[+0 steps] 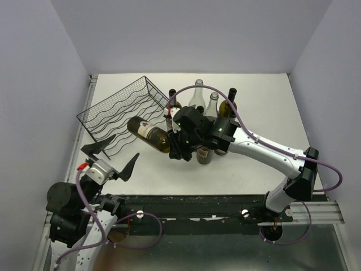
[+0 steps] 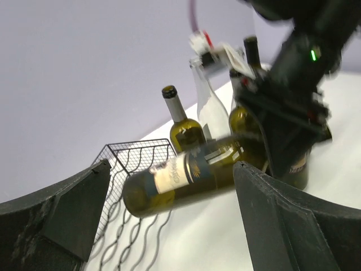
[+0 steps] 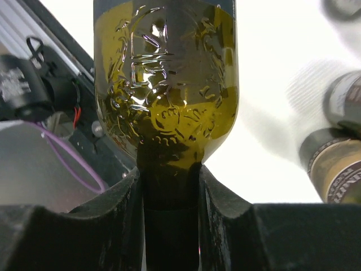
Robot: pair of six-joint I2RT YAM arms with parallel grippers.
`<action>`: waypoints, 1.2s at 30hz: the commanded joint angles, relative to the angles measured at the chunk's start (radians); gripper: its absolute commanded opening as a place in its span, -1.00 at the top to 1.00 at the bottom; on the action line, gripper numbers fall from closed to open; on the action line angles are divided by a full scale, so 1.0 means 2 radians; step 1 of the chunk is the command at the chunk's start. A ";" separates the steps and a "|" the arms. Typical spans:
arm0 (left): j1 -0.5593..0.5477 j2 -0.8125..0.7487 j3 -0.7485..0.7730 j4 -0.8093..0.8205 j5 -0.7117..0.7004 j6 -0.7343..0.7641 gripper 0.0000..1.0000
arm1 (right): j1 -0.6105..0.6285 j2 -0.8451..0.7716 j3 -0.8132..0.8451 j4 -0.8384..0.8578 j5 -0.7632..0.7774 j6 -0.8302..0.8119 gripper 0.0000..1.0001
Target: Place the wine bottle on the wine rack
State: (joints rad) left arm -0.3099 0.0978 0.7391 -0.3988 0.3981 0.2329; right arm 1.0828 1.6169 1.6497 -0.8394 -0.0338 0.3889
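Observation:
My right gripper (image 1: 176, 148) is shut on the neck of a green wine bottle (image 1: 148, 133) with a cream label and holds it lying nearly level above the table, its base pointing left toward the wine rack (image 1: 125, 111). The rack is a black wire grid with wavy rows at the table's back left. In the right wrist view the bottle (image 3: 164, 96) runs up from my gripper (image 3: 169, 209). In the left wrist view the bottle (image 2: 186, 176) hangs in front of the rack (image 2: 135, 164). My left gripper (image 1: 111, 156) is open and empty, in front of the rack.
Several upright bottles (image 1: 213, 110) stand in a group at the table's back middle, right behind my right wrist. Grey walls close in the table on the left, back and right. The black rail (image 1: 192, 204) runs along the near edge.

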 commanded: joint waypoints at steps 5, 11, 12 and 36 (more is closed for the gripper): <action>-0.001 0.061 0.125 -0.129 -0.011 -0.166 -0.97 | 0.009 -0.030 -0.063 0.104 -0.064 0.023 0.99; -0.001 0.101 0.163 -0.186 -0.054 -0.188 -0.98 | 0.015 0.007 -0.065 0.141 -0.093 0.030 0.99; -0.001 0.105 0.165 -0.189 -0.065 -0.192 -0.98 | 0.016 0.015 -0.065 0.147 -0.096 0.032 0.99; -0.001 0.095 0.159 -0.221 -0.148 -0.198 -0.98 | 0.068 0.118 -0.081 0.301 -0.016 0.111 0.99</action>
State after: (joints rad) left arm -0.3099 0.3115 1.0534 -0.8135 0.1223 -0.1379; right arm 1.1995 1.8683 1.4944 -0.4698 -0.1425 0.5648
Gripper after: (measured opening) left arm 0.988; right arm 0.417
